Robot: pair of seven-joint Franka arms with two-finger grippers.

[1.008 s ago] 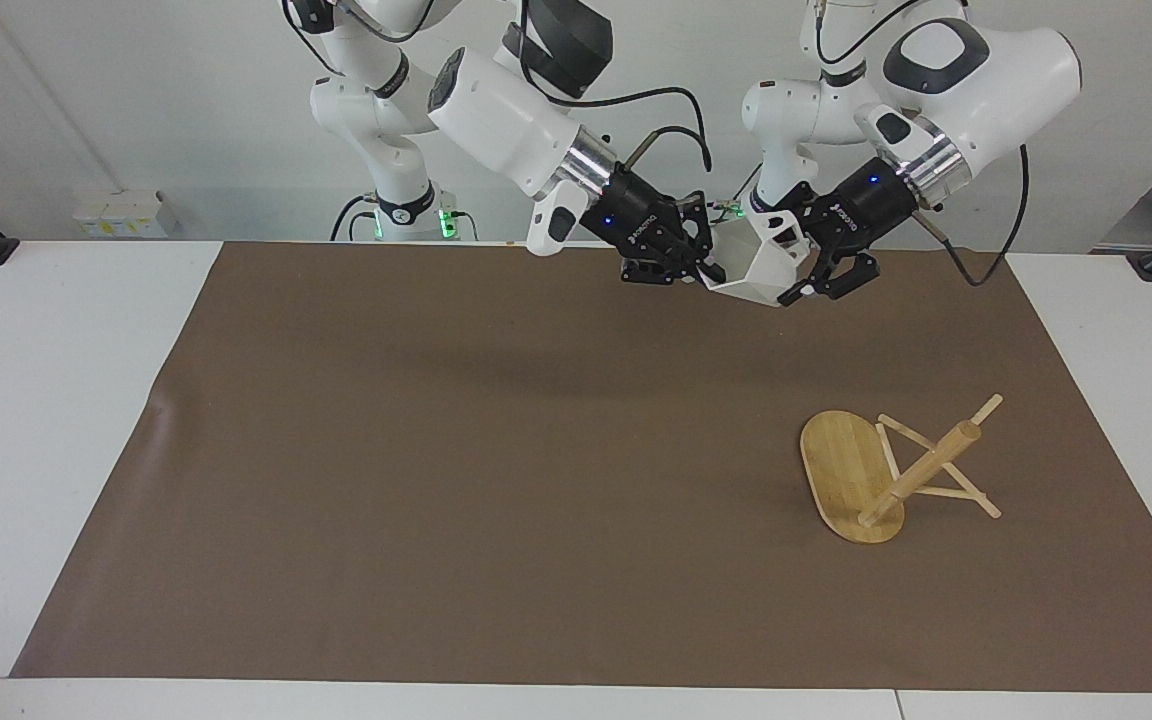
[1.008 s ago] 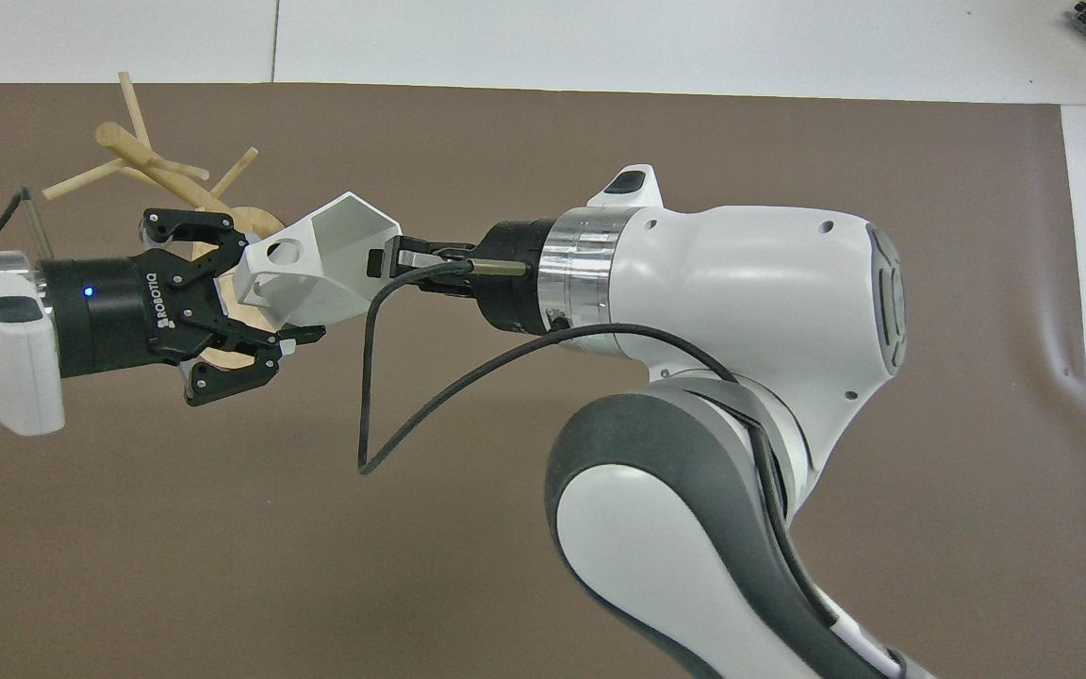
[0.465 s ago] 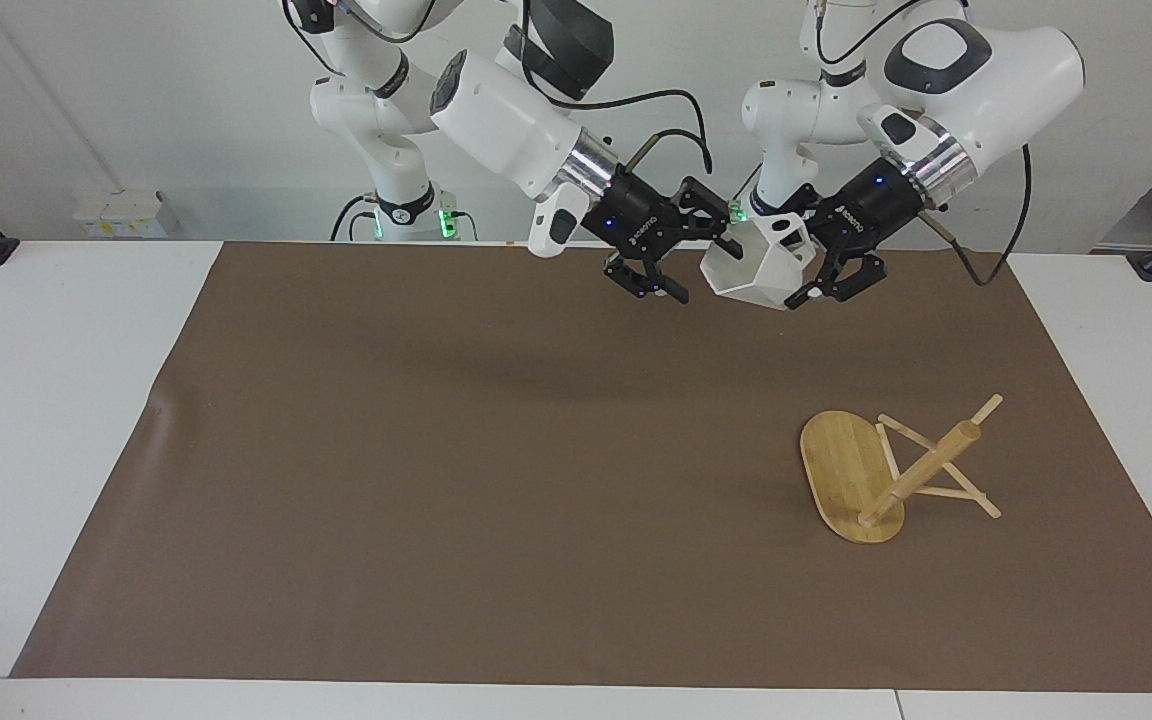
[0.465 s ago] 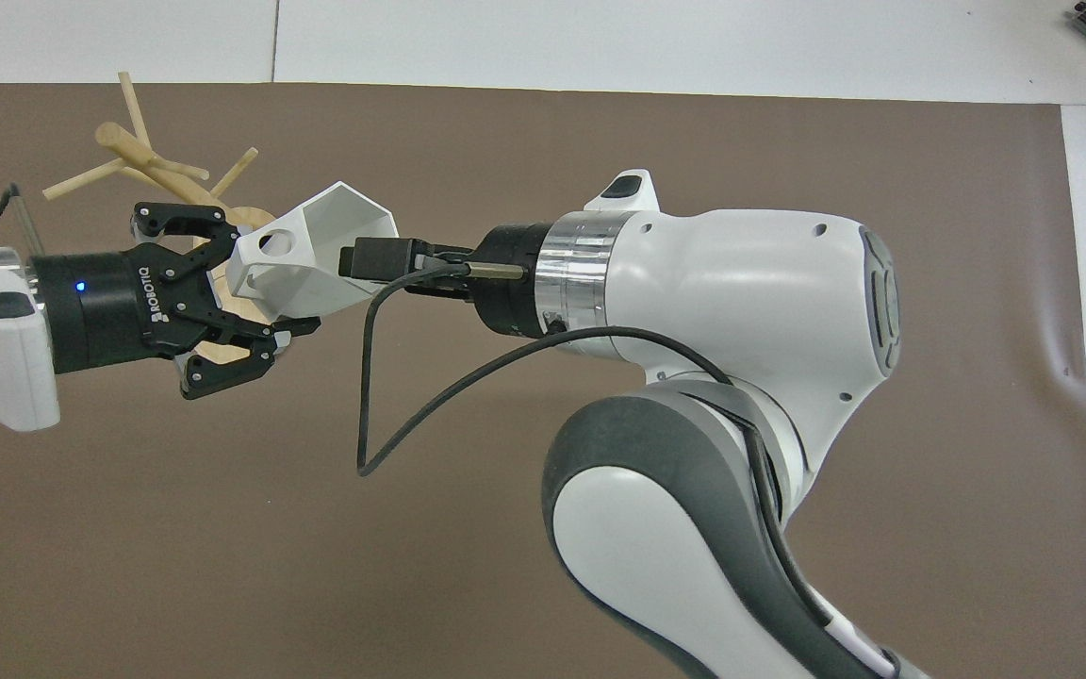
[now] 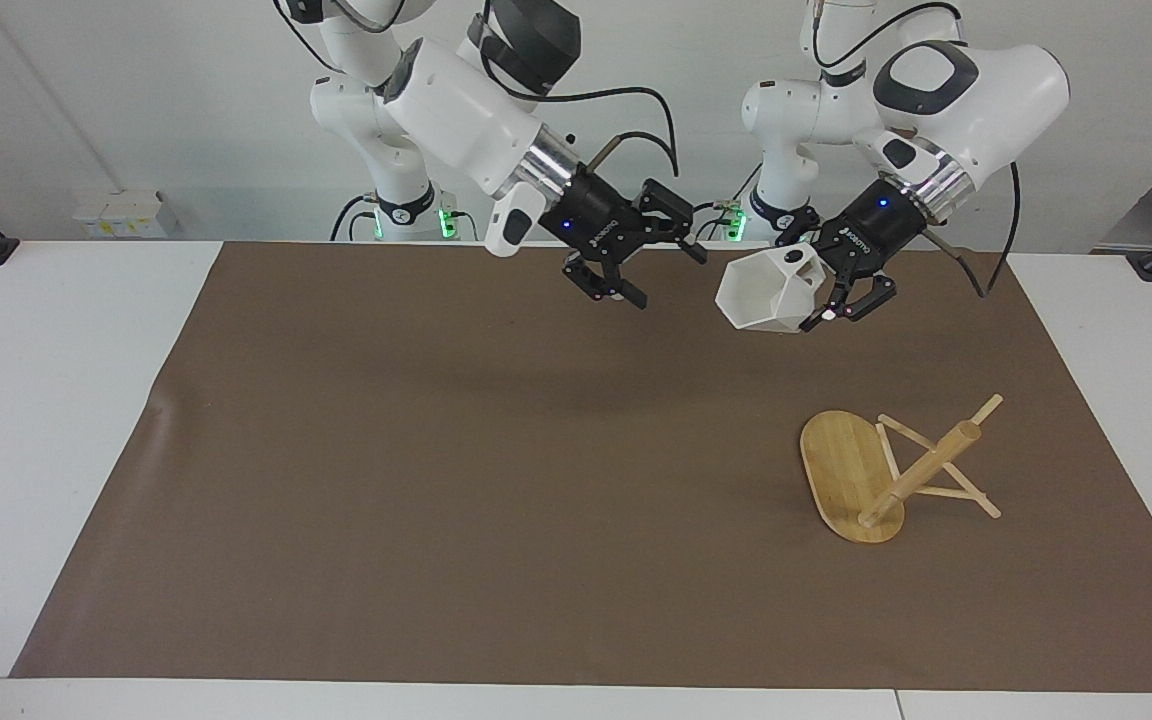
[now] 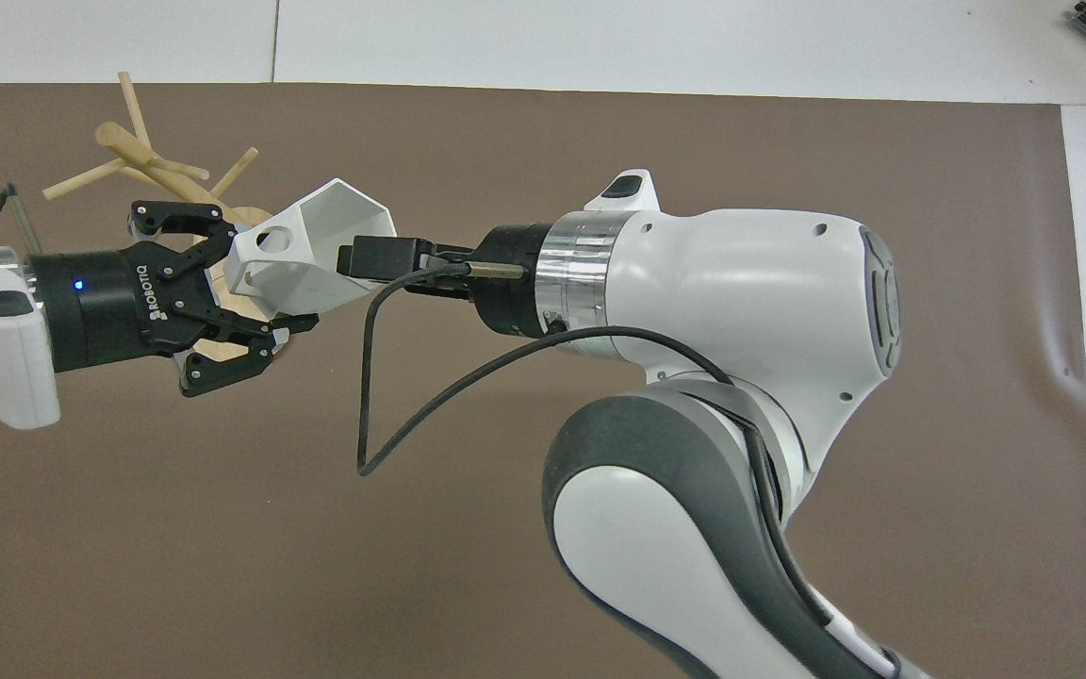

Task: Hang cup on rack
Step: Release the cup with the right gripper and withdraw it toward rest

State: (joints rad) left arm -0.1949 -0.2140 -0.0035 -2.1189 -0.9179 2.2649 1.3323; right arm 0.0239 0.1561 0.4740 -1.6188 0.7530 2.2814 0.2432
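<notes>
The white faceted cup (image 5: pixel 761 292) hangs in the air over the brown mat, close to the robots' edge. My left gripper (image 5: pixel 812 287) is shut on its handle side; the handle's round hole shows in the overhead view, as does the cup (image 6: pixel 336 226) in the left gripper (image 6: pixel 255 283). My right gripper (image 5: pixel 669 279) is open and empty, in the air a short way from the cup's mouth, toward the right arm's end. In the overhead view the right gripper (image 6: pixel 370 258) overlaps the cup's rim. The bamboo rack (image 5: pixel 876 475) stands upright on its flat base.
A brown mat (image 5: pixel 456 460) covers most of the white table (image 5: pixel 46 400). The right arm's black cable (image 6: pixel 383 405) loops below its wrist. The rack stands toward the left arm's end of the mat.
My right gripper has let go of the cup, opened and drawn back toward the right arm's end. My left gripper keeps the cup and has tilted it slightly downward.
</notes>
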